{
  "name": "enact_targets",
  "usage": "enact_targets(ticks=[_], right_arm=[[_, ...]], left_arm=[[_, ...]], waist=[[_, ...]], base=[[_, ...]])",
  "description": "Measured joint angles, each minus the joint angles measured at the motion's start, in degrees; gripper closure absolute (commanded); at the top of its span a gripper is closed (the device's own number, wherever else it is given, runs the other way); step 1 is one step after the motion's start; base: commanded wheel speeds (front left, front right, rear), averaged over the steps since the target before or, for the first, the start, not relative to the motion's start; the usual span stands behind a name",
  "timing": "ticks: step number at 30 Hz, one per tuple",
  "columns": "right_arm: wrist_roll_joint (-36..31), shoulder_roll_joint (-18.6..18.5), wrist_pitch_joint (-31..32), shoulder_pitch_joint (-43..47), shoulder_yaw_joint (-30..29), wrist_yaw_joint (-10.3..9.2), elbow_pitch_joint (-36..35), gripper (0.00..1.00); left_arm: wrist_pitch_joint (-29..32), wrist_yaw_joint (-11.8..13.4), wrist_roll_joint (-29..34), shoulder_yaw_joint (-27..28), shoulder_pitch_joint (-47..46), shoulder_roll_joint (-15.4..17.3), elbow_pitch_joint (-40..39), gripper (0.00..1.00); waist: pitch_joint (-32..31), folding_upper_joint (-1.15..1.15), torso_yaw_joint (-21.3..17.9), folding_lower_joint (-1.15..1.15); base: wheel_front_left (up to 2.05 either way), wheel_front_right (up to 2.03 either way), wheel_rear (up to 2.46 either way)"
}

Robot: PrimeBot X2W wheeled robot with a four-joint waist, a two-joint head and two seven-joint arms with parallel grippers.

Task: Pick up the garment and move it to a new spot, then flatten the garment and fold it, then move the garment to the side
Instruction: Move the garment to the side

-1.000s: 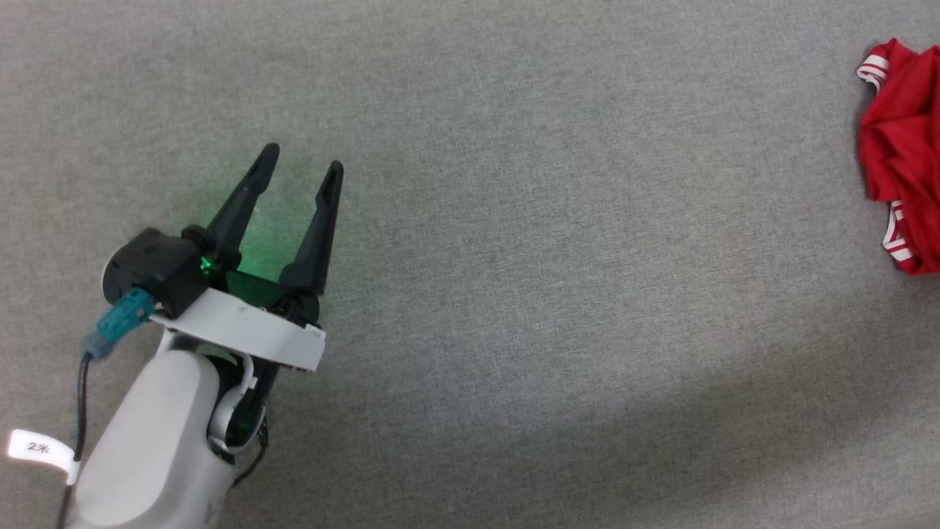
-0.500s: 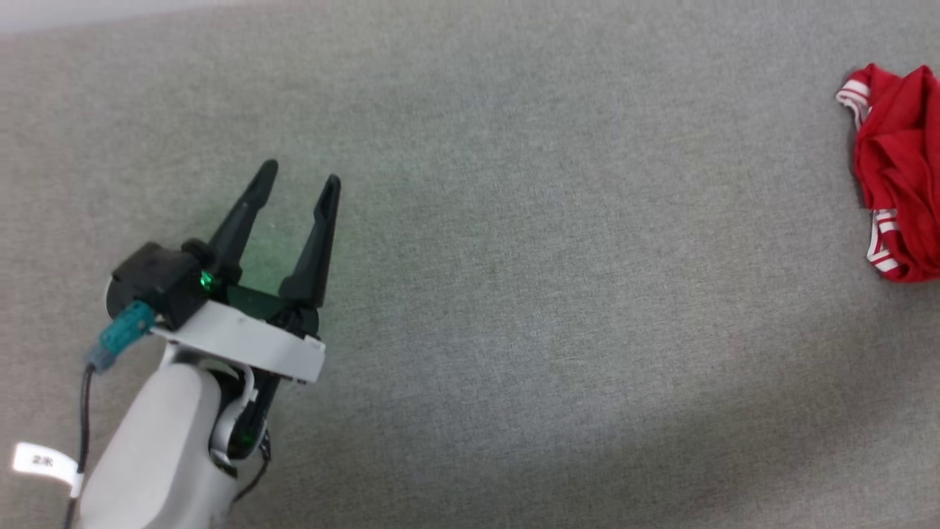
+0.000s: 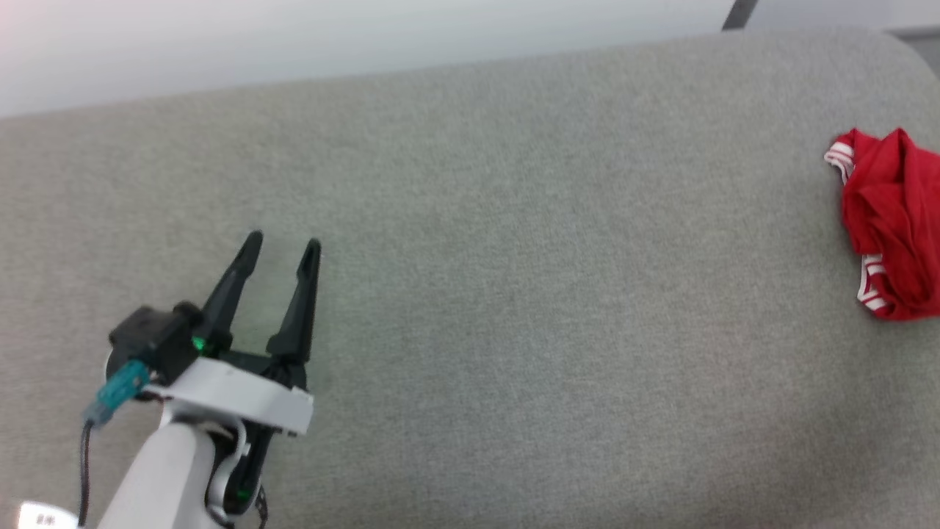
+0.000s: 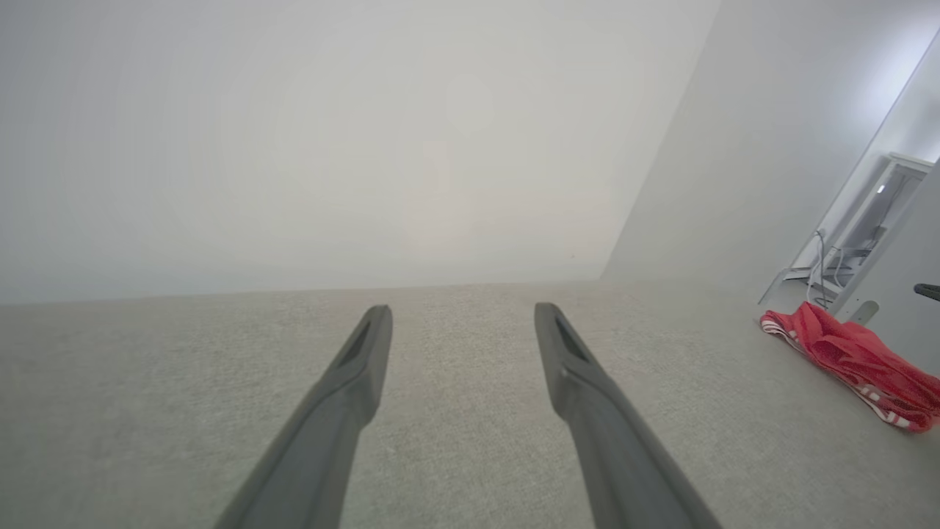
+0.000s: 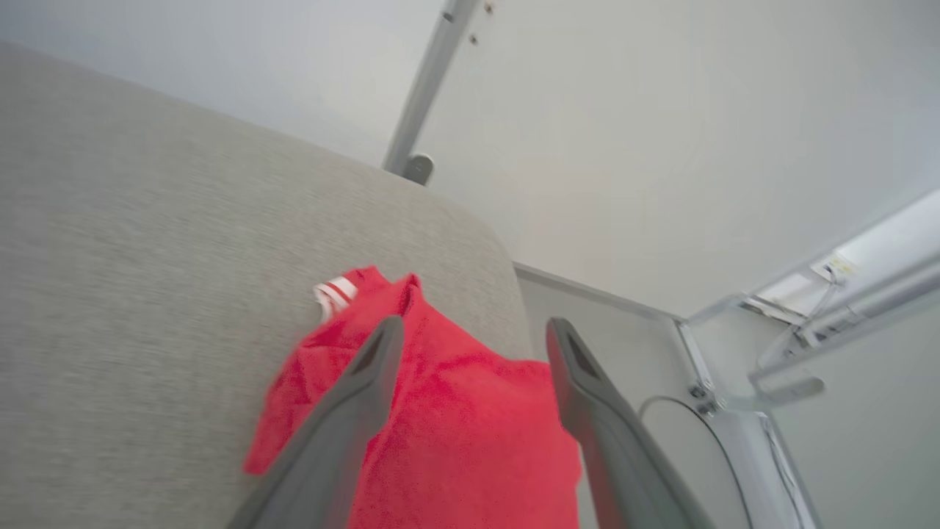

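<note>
Now the crumpled bright red striped-trim shirt (image 3: 888, 220) sits at 3 o'clock on the grey fabric table (image 3: 514, 294). The right claw (image 5: 474, 327) gapes empty above it, moving away. Left claw (image 3: 283, 246) gapes empty at 8 o'clock

The grey surface (image 3: 514, 294) is overlooked from the head and skimmed low from the left wrist, while the garment (image 5: 470, 441), shared by all views, is seen nearest from the right wrist.

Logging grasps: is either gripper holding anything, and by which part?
Nothing held. Left gripper open over grey fabric surface; right gripper open, pointing at crumpled red white-trimmed shirt.
</note>
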Motion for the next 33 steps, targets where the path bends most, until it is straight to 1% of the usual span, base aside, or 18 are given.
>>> enact_targets(ticks=[5,9,15,25,33], right_arm=[[1.92,2.45,-0.09,6.17,-3.34,-0.01,-6.34,0.0],[2.4,3.32,-0.09,13.3,-6.05,-0.01,-12.47,0.0],[2.34,5.83,-0.09,23.28,-10.85,-0.01,-21.0,0.0],[0.91,10.66,-0.09,36.06,-17.34,-0.01,-32.87,0.0],[-1.29,14.97,-0.09,44.81,-21.41,-0.01,-41.09,0.0]], left_arm=[[0.0,0.1,0.07,2.21,4.12,-0.32,-0.16,0.0],[0.0,0.23,0.08,3.98,7.36,-0.34,-0.27,0.0],[0.0,0.26,0.16,6.02,11.9,-0.64,-0.6,0.0],[-0.01,1.02,1.19,10.05,18.35,-1.09,-2.3,0.0],[-0.01,0.93,2.21,13.76,22.37,-2.22,-3.52,0.0]], waist=[[-3.53,0.0,1.36,0.0],[-6.34,0.0,2.59,0.0],[-10.1,0.0,5.22,0.0],[-14.52,0.0,10.58,0.0],[-17.22,0.0,12.94,0.0]], base=[[0.0,0.0,0.0],[0.0,0.0,0.0],[0.0,0.0,0.0],[0.0,0.0,0.0],[0.0,0.0,0.0]])
